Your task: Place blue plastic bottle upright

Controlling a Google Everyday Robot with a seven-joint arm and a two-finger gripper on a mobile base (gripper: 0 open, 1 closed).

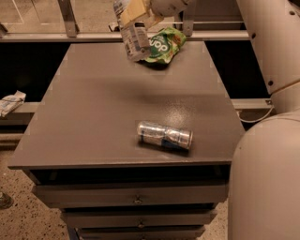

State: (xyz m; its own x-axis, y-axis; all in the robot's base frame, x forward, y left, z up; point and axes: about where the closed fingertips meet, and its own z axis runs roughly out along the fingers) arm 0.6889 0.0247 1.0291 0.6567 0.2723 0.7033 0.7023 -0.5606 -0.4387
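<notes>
The blue plastic bottle (pixel 134 41) is clear with a white-and-blue label. It hangs tilted in the air over the far part of the grey table (pixel 93 112), its middle inside my gripper (pixel 135 13). The gripper is at the top edge of the view and shut on the bottle. The bottle's cap can't be made out. The bottle's lower end is just left of the green snack pouch (pixel 165 46).
A shiny silver-blue can (pixel 165 135) lies on its side near the table's front right. The green pouch lies at the far edge. My arm (pixel 269 140) fills the right side. Drawers (pixel 136 199) sit under the tabletop. A rail (pixel 93 35) runs behind the table.
</notes>
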